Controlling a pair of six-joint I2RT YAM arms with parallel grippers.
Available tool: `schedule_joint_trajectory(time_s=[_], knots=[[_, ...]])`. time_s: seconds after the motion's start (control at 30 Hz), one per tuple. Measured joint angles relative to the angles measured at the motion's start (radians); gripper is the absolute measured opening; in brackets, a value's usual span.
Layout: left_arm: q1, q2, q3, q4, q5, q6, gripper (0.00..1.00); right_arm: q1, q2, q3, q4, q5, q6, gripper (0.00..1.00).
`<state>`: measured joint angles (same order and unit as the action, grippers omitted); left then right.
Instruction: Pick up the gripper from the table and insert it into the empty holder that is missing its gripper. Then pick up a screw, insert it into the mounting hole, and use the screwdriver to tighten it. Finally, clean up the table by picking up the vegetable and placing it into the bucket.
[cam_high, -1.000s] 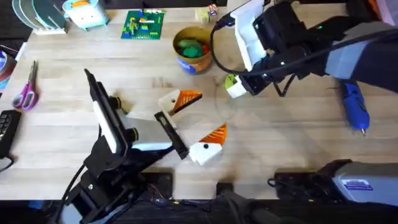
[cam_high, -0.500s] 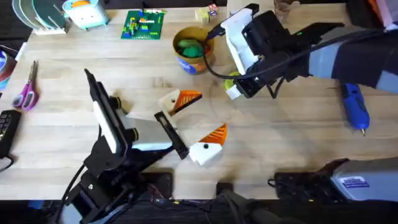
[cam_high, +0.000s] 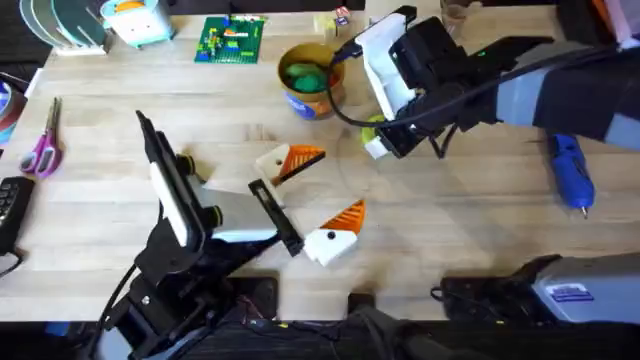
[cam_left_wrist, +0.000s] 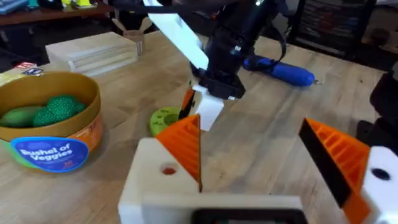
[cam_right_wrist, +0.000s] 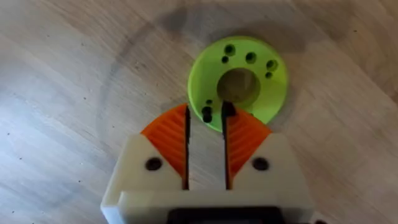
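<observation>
Plainly, my right pincer hangs low over the green disc with holes, just beside the bucket, and that is where I judge the risk lies. The disc holds the screws for the job, and if I drop or close here the pads could catch its rim and drag it across the desk. A swing of that arm could also nudge the bucket. The right wrist view shows what the overhead cannot. There the orange ribbed pads stand a narrow slot apart with nothing clamped, their tips over the disc's edge. My left pincer is spread wide and holds nothing. In its own wrist view both white finger blocks carry an orange wedge, so I judge that the holder is no longer bare. A small round mark shows in the side of the nearer white block, but I cannot tell whether it is a screw. That view also shows green vegetables already lying inside the bucket. The overhead shows the blue screwdriver flat on the desk, well apart from both pincers.
</observation>
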<state>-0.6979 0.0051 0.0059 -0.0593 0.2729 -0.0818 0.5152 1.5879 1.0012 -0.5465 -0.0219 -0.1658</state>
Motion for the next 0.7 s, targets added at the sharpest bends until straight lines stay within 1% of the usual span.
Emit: schedule_joint_trajectory(time_s=[0.37,0.53,0.7], knots=[[0.000,0.000,0.000,0.000,0.000,0.000,0.992,0.000,0.015,0.000,-0.002,0.023,0.000,0.286],[0.000,0.000,0.000,0.000,0.000,0.000,0.993,0.000,0.020,0.000,0.001,0.026,0.000,0.197],[0.000,0.000,0.000,0.000,0.000,0.000,0.993,0.000,0.020,0.000,0.008,0.029,0.000,0.041]])
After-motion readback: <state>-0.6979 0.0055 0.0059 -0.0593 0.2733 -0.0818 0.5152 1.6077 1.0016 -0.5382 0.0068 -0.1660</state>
